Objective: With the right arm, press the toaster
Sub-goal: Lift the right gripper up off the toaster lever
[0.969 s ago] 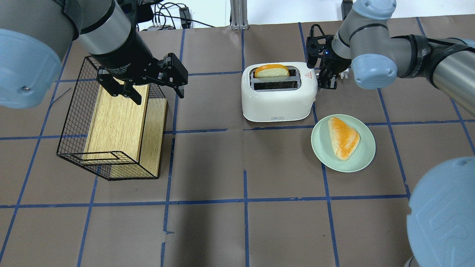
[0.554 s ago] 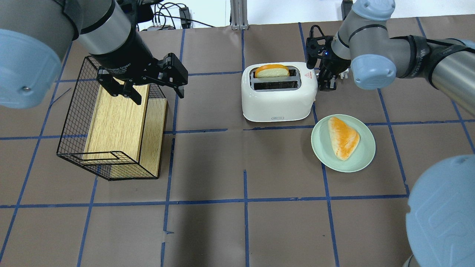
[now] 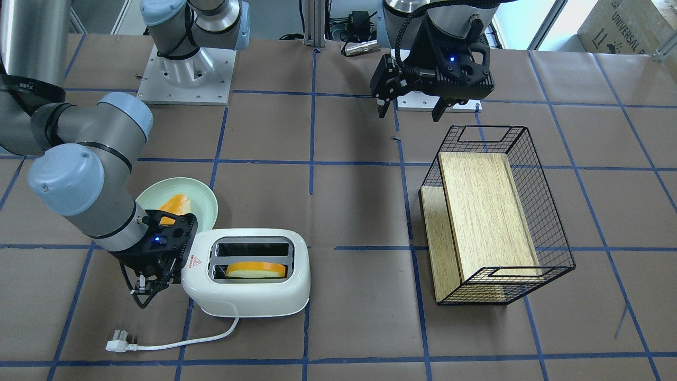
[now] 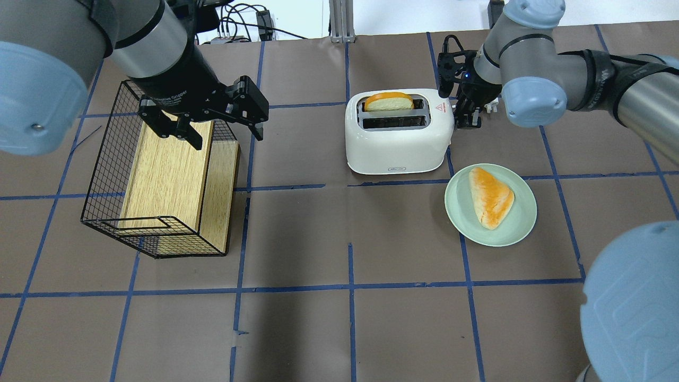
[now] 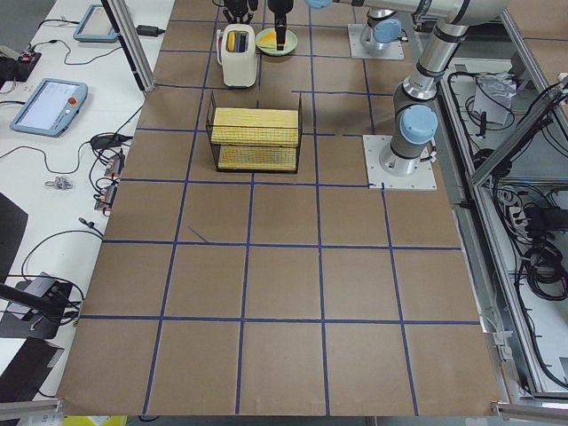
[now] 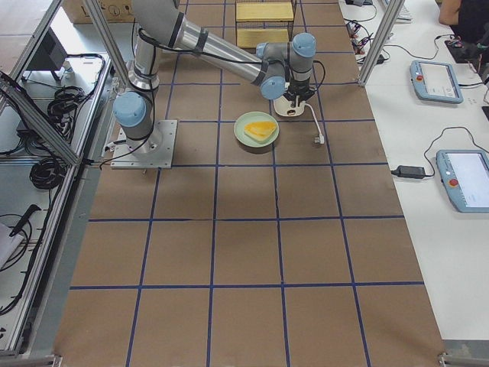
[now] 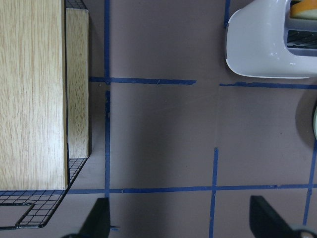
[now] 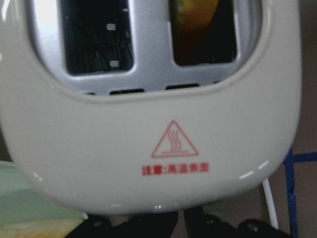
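The white toaster (image 4: 398, 143) stands mid-table with a bread slice (image 4: 388, 101) sticking up out of its far slot. It also shows in the front view (image 3: 248, 296) and fills the right wrist view (image 8: 148, 148), red warning triangle facing the camera. My right gripper (image 4: 468, 121) is shut and empty, right against the toaster's sticker end, fingertips low beside that end (image 3: 153, 278). I cannot tell if it touches the lever. My left gripper (image 4: 225, 135) is open and empty above the wire basket's far edge.
A green plate (image 4: 456, 212) with a bread piece (image 4: 490, 196) sits just in front of the toaster's right end. A wire basket (image 4: 106, 175) holding a wooden box (image 4: 164, 170) stands at the left. The toaster's white plug (image 3: 119, 346) lies unplugged on the table.
The right arm has shifted only very slightly at the toaster's end. The bread slice stays raised. The left arm has not moved.
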